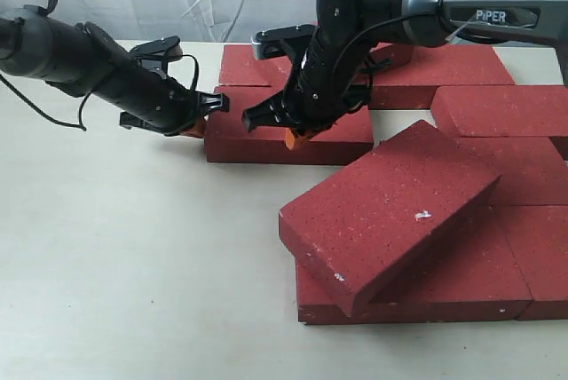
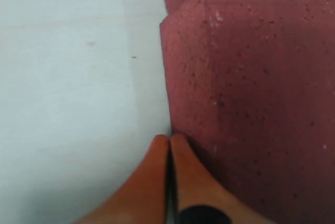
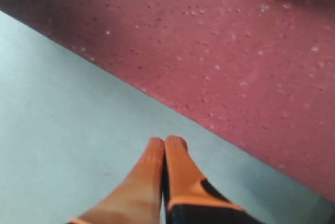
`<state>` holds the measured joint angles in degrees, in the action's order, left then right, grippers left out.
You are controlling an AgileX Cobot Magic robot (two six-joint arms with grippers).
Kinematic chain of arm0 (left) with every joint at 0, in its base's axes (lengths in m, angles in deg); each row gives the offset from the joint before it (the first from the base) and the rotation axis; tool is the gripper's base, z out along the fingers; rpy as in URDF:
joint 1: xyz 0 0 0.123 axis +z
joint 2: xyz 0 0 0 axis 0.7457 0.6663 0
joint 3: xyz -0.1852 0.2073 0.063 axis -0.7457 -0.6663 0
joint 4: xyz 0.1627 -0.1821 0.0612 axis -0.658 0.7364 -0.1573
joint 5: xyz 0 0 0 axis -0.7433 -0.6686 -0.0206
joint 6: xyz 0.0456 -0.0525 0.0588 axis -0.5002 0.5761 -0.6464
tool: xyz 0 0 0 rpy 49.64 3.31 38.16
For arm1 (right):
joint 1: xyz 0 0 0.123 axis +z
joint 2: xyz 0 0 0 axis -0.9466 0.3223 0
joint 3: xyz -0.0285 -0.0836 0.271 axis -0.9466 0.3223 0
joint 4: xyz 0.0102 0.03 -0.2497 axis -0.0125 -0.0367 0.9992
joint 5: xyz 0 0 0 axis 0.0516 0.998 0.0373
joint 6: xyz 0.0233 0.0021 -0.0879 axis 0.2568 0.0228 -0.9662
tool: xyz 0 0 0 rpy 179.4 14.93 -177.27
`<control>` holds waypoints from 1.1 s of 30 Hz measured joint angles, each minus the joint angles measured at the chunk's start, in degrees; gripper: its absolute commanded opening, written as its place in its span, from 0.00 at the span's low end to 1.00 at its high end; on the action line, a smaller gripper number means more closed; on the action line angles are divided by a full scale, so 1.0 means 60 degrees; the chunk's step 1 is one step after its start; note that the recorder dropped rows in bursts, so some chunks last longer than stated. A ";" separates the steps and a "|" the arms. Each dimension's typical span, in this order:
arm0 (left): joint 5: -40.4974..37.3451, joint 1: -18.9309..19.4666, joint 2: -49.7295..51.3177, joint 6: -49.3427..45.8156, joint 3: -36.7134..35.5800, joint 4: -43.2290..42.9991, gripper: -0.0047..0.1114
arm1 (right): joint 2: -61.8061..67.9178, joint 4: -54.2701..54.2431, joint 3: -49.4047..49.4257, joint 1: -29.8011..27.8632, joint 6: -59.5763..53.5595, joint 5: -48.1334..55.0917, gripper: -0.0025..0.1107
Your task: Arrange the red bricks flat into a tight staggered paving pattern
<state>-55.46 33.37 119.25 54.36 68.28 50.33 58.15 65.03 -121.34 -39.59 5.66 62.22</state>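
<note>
Red bricks (image 1: pixel 444 74) lie clustered on the right and back of the pale table (image 1: pixel 133 265), most of them flat and butted edge to edge. One flat brick (image 1: pixel 232 131) sits at the left fringe of the group, its long front edge and its short left edge both facing bare tabletop. Behind it a further brick (image 1: pixel 247 65) lies flat, close to its rear edge.

Nearer the front, a tilted brick (image 1: pixel 382 211) with a small white chip (image 1: pixel 422 216) rests slantwise. Its low corner hangs over the front-left of a lower brick (image 1: pixel 461 287), and its high end leans towards the bricks on the right.

The left gripper (image 1: pixel 202 121) reaches in low from the left with its orange fingertips (image 2: pixel 162 156) pinched together on nothing. They sit right at the short left edge of the flat brick, close to its corner. Whether they actually press on it I cannot tell.

The right gripper (image 1: pixel 297 138) comes down over the same brick from the arm above. Its fingertips (image 3: pixel 172 156) are also clenched empty, poised over the table just beside the brick's long front edge.

Left of the bricks and along the front, the table is wide and open. To the right, the bricks crowd each other out to the edge of the exterior view.
</note>
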 measured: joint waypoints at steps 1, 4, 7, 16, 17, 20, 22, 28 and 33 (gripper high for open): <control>0.0033 -0.0108 0.0000 0.0000 0.0000 0.0080 0.04 | 0.0000 0.0041 0.0000 0.0000 0.0000 0.0000 0.02; 0.0255 -0.0256 0.0000 0.0021 0.0000 0.0408 0.04 | 0.0189 0.0120 0.0000 0.0000 0.0065 -0.0018 0.02; 0.0291 -0.0286 0.0000 0.0038 0.0000 0.0582 0.04 | 0.0345 0.0441 0.0000 0.0000 0.0308 -0.0119 0.02; 0.0446 -0.0370 0.0000 0.0038 -0.0037 0.0617 0.04 | 0.0364 0.0882 0.0000 0.0000 0.0564 -0.0184 0.02; 0.0446 -0.0352 0.0000 0.0038 -0.0037 0.0617 0.04 | 0.0364 0.0987 0.0000 0.0000 0.0564 -0.0136 0.02; 0.0351 -0.0212 0.0000 0.0038 -0.0037 0.0693 0.04 | 0.0385 0.1180 0.0000 0.0000 0.0564 0.0064 0.02; 0.0166 -0.0095 0.0000 0.0055 -0.0019 0.0709 0.04 | 0.0472 0.1219 0.0000 0.0000 0.0564 0.0114 0.02; -0.0210 0.0386 0.0000 0.0215 -0.0019 0.0368 0.04 | 0.0645 0.1612 0.0000 0.0000 0.0834 0.0022 0.02; -0.0210 0.0443 0.0000 0.0258 -0.0019 0.0321 0.04 | 0.0684 0.2033 0.0000 0.0000 0.1034 -0.0014 0.02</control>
<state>-56.72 36.03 119.25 55.90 68.16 52.26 62.26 77.23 -121.34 -39.59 11.86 62.14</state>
